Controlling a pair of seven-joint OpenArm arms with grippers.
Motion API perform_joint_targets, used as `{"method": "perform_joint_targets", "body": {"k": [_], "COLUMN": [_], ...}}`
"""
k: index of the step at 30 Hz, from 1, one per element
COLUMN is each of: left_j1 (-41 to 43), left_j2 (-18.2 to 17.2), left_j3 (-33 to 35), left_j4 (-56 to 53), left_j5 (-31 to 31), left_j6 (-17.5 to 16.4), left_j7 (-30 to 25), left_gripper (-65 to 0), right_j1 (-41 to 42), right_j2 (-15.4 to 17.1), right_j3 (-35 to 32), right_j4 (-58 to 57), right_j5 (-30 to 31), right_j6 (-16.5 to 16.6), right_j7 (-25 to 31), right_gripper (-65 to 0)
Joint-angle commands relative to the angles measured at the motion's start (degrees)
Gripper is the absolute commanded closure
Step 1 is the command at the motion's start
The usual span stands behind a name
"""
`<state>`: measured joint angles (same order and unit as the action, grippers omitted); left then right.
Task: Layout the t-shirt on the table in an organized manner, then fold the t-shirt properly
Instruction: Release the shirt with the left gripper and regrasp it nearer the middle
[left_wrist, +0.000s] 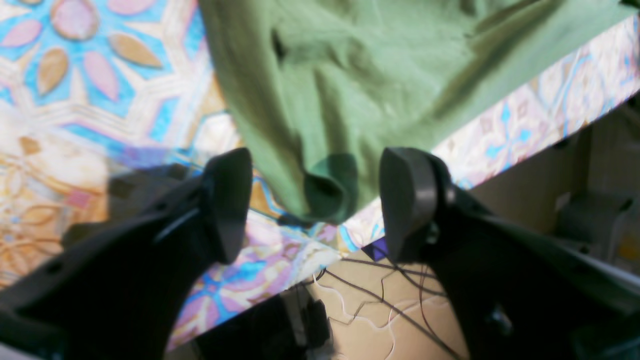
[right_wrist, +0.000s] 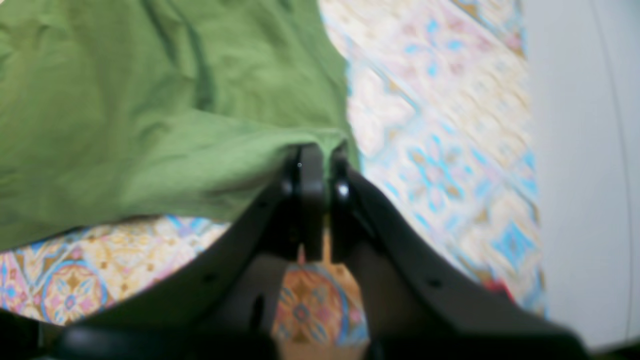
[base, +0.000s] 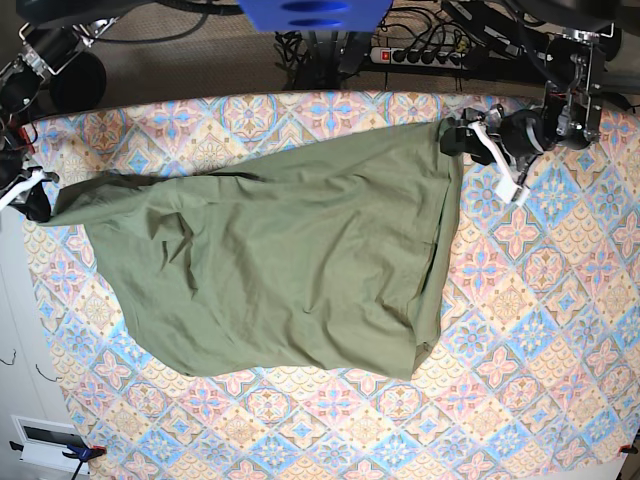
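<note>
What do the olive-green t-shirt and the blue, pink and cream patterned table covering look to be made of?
Olive-green t-shirt: soft matte knit, probably cotton; it wrinkles and drapes limply. Patterned table covering: apparently printed cloth lying flat, without gloss; its weave is too blurred to confirm.

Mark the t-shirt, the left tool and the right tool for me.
t-shirt (base: 290, 270): base view, middle of the spread cloth.
left tool (left_wrist: 315, 200): left wrist view, gap between open fingers.
right tool (right_wrist: 322, 157): right wrist view, fingertips pinching the shirt edge.
</note>
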<state>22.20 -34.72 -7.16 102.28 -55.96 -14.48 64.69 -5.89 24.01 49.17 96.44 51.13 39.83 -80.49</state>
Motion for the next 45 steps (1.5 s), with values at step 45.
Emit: {"method": "perform_joint_targets", "body": {"k": [45], "left_j1": [-30.50], "left_j2": [22.81], "left_j3": [3.86], "left_j4": [-26.89], "left_j5": [8.18], "left_j6": [-0.16], "left_j7": [-7.06], "left_gripper": [-38.5], "right_j1": [1.28], "right_j2": [1.53], "right_j3": [1.78], "right_j4": [0.39], "right_j5": [1.13], "right_j6": [0.17], "right_j7": [1.94], "right_gripper": [-0.5]}}
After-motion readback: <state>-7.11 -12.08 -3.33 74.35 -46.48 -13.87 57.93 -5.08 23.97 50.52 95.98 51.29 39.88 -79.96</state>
